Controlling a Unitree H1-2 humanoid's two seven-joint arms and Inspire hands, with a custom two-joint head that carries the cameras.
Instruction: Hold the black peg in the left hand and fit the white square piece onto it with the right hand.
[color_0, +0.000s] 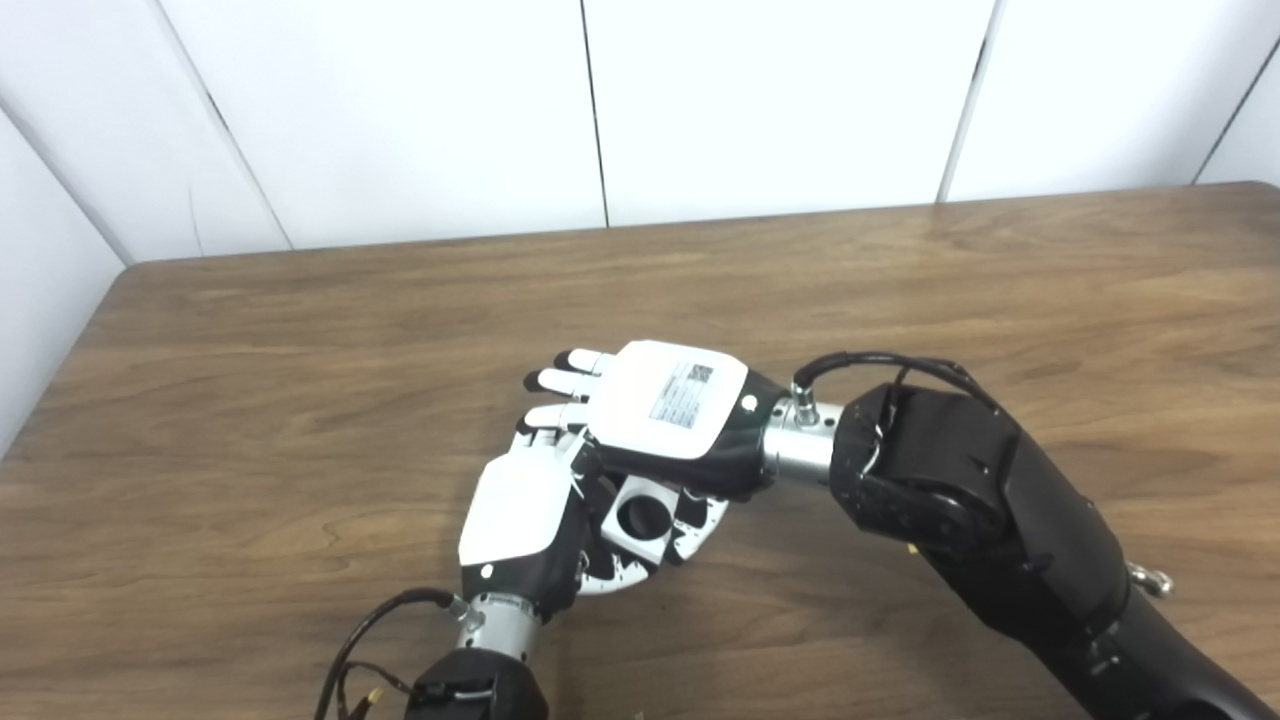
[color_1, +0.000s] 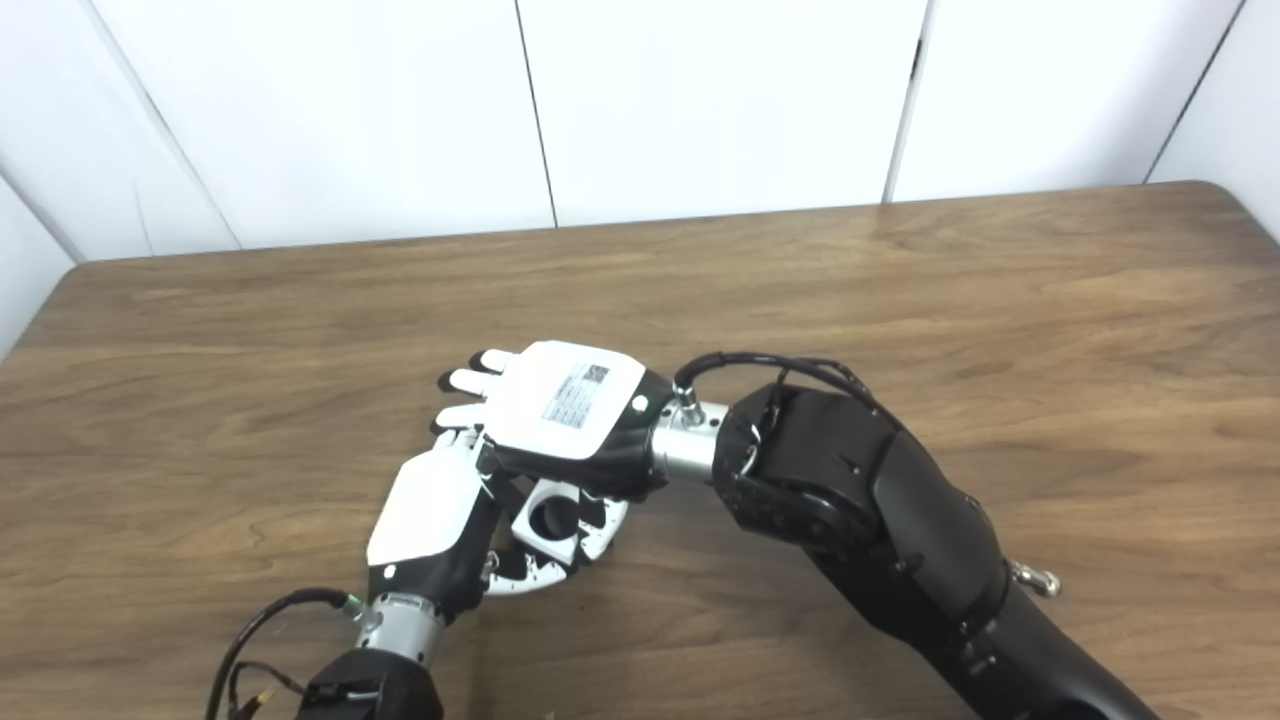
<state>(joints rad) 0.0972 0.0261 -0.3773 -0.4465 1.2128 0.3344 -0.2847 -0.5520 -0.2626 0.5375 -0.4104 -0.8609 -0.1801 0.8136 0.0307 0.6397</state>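
Observation:
My two hands meet at the table's middle front. The white square piece (color_0: 640, 515) with a round hole sits between them, its hole facing up toward the camera and dark inside. My right hand (color_0: 668, 402) lies palm down over it, fingers pointing left, with its thumb against the piece's right side. From below, my left hand (color_0: 520, 512) comes up curled, its fingers tucked under the right hand and its thumb under the piece. The black peg is almost wholly hidden by the hands; only the dark inside the hole hints at it.
The wooden table (color_0: 300, 380) stretches wide on all sides of the hands, with white wall panels behind its far edge. My right forearm (color_0: 1000, 520) crosses the front right of the table. A black cable (color_0: 370, 620) loops by the left wrist.

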